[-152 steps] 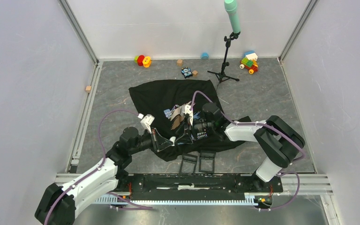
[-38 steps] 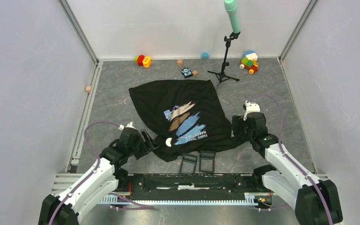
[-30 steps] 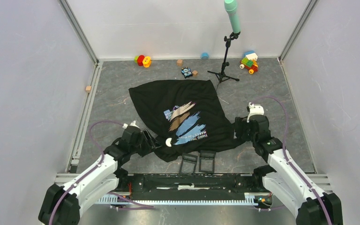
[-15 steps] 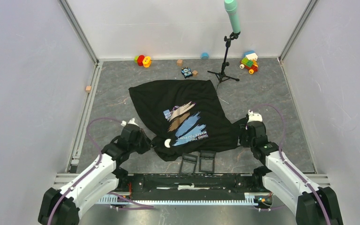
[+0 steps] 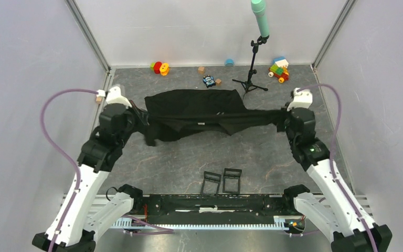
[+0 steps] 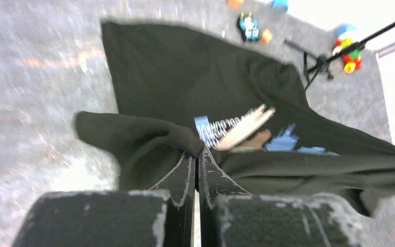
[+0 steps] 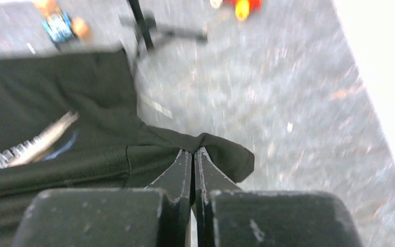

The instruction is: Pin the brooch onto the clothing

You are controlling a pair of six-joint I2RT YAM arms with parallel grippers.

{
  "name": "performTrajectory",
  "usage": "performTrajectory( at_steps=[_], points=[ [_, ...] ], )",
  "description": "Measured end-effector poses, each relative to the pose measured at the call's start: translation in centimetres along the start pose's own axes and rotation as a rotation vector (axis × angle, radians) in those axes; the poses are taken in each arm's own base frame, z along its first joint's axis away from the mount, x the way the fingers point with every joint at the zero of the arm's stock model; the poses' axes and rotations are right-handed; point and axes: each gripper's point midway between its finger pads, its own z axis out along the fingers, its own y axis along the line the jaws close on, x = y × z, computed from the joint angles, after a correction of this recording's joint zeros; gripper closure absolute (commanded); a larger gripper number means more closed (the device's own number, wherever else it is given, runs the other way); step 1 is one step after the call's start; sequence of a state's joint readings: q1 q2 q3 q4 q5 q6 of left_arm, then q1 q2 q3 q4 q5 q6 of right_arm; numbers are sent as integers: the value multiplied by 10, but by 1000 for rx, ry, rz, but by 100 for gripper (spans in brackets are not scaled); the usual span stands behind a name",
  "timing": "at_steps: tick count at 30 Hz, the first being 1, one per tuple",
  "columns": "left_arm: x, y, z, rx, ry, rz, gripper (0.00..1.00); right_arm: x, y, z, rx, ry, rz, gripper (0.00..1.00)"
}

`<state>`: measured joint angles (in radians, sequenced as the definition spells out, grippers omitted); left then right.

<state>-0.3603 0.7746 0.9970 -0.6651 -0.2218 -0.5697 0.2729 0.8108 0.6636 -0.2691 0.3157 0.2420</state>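
The clothing (image 5: 199, 109), a black T-shirt, hangs stretched in a band between my two grippers above the grey floor. My left gripper (image 5: 139, 117) is shut on the shirt's left edge, with a bunch of cloth pinched at its tips (image 6: 198, 150). My right gripper (image 5: 283, 116) is shut on the right edge, with a fold caught between its tips (image 7: 194, 151). The left wrist view shows the shirt (image 6: 185, 77) with its blue and tan print (image 6: 247, 129) above the taut fold. In the right wrist view the shirt (image 7: 56, 103) runs off to the left. The brooch is hidden in every view.
A microphone stand (image 5: 253, 68) stands just behind the shirt's right end. Along the back wall lie a red and yellow toy (image 5: 159, 67), a small blue toy (image 5: 208, 81), wooden cubes and a coloured block toy (image 5: 279, 69). Two black frames (image 5: 223, 181) lie near the arm bases.
Both grippers have shut on the shirt's side edges, risen and moved back and apart. The shirt went from lying flat to a stretched band. The small white piece near its front hem no longer shows.
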Motion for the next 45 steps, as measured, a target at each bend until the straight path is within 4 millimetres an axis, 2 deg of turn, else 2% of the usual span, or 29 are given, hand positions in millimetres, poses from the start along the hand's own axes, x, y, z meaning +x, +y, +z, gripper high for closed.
performTrajectory(
  at_steps=[1,5,8,11,15,18,21,25,28,30,32,34,37,39,41,42,45],
  points=[
    [-23,-4,-9,-2,-49,26,98,-28,2,-5,-3,-60,11,100],
    [-68,-17,-32,7,-132,71,98,-107,2,-32,-7,-228,39,100],
    [-95,-29,-47,29,-181,88,98,-145,1,-53,-16,-314,52,100],
    [-107,-34,-57,44,-204,98,98,-166,-2,-72,-23,-374,54,100],
    [-116,-42,-56,61,-203,118,98,-182,-2,-81,-29,-404,48,100],
    [-117,-47,-37,48,-176,138,98,-183,4,-71,-37,-393,44,100],
    [-110,-46,-4,16,-116,154,98,-176,16,-45,-56,-346,32,100],
    [-105,-36,52,-39,-12,148,98,-157,37,5,-87,-251,15,100],
    [-118,-25,85,-73,15,121,98,-147,51,35,-109,-190,3,100],
    [-137,-23,95,-68,0,100,98,-157,61,49,-131,-184,3,100],
    [-162,-25,97,-48,-43,84,98,-182,73,57,-167,-225,12,100],
    [-194,-32,90,-10,-106,73,98,-210,83,56,-207,-291,24,100],
    [-235,-45,66,45,-211,85,98,-251,93,40,-267,-408,38,100],
    [-254,-56,47,87,-281,101,98,-270,95,25,-296,-480,41,100],
    [-254,-61,33,118,-306,107,98,-273,93,13,-307,-518,45,100],
    [-245,-59,28,125,-307,107,98,-265,90,9,-308,-517,45,100],
    [-181,-37,24,124,-220,70,98,-206,80,6,-312,-449,44,100]
  ],
)
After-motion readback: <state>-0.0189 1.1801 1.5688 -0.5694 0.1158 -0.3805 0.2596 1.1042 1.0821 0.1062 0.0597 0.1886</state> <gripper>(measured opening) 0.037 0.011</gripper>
